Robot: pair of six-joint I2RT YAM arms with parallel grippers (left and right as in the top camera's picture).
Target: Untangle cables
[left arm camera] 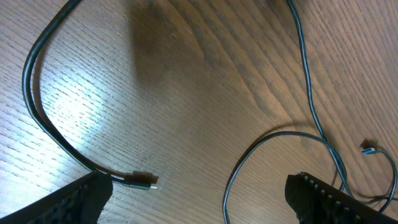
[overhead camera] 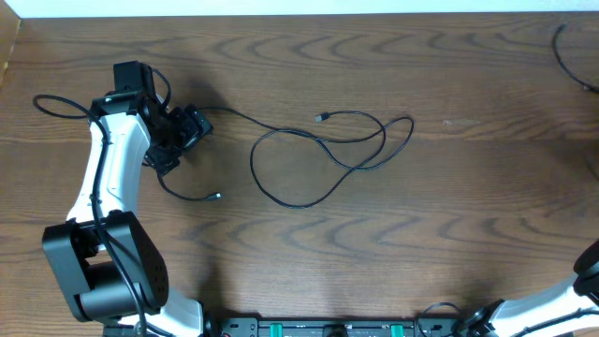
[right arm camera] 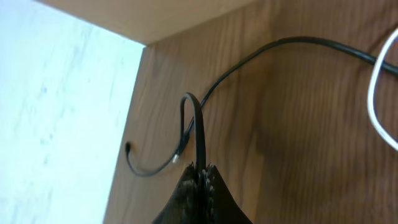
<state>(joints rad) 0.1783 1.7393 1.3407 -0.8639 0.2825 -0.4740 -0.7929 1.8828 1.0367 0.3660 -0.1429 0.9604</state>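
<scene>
A thin black cable (overhead camera: 309,140) lies in loose loops at the table's middle, one small plug (overhead camera: 321,117) at the far edge of the loops and another plug (overhead camera: 216,197) near the left arm. My left gripper (overhead camera: 185,131) hovers over its left stretch. In the left wrist view the left gripper (left arm camera: 199,186) is open, nothing between its fingers (left arm camera: 74,202); the plug end (left arm camera: 142,181) lies just beside the left finger. My right gripper (right arm camera: 201,173) is shut on another black cable (right arm camera: 199,134) close to a table corner. A white cable (right arm camera: 375,93) curves at the right edge.
The table's edge (right arm camera: 134,112) runs just left of the right gripper, with pale floor beyond. A dark cable (overhead camera: 562,47) curves at the table's far right corner. The right arm (overhead camera: 588,271) shows only at the bottom right of the overhead view.
</scene>
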